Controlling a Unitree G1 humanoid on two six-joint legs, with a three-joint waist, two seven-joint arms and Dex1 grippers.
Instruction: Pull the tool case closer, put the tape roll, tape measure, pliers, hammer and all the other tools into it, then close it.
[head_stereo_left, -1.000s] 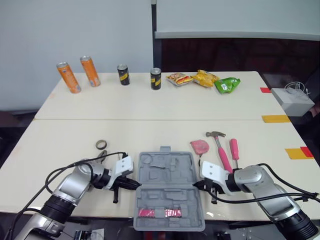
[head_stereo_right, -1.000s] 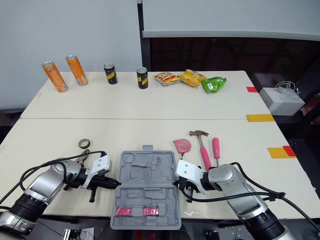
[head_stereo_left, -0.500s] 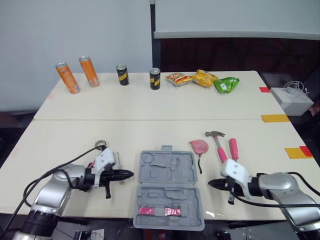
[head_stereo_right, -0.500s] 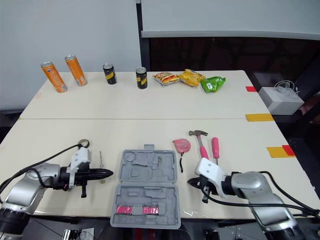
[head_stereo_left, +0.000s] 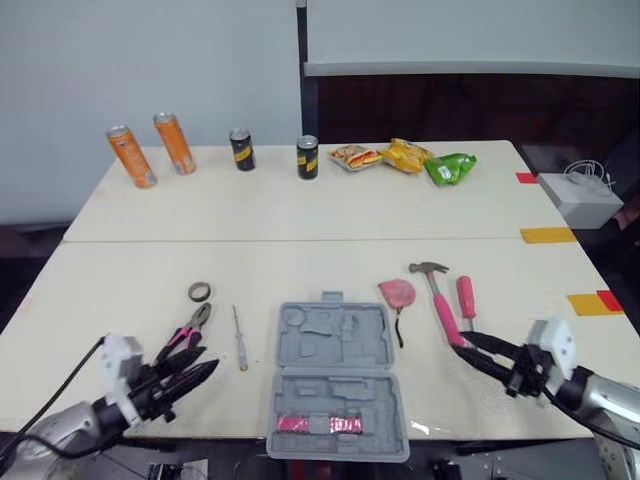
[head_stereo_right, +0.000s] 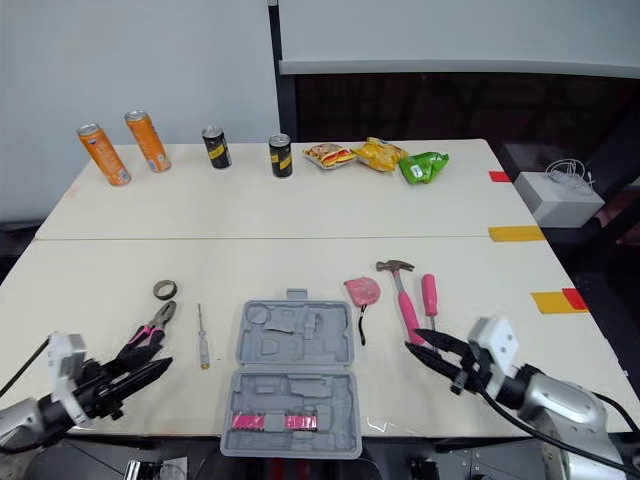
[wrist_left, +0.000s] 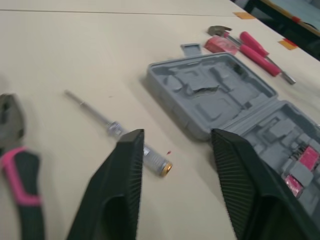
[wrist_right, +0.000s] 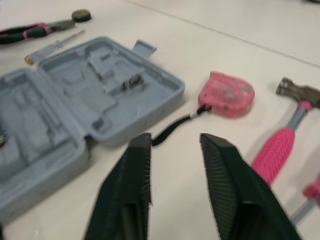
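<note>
Left claw (head_stereo_left: 208, 358) and right claw (head_stereo_left: 460, 343) both spread, empty, flanking the open tool case (head_stereo_left: 372, 338); right wrist view catches the tape measure (wrist_right: 226, 94) strap.

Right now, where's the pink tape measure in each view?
Left eye: pink tape measure right of grey plastic tool case.
Right eye: same spot.
Left wrist: tape measure beyond the case, by the pink-handled hammer.
Right wrist: tape measure off the case's corner.
Landmark: the case.

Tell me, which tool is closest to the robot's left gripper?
The pliers with pink and black handles. They lie right by the left gripper; the slim screwdriver is farther off, and the hammer lies past the tool case.
</note>
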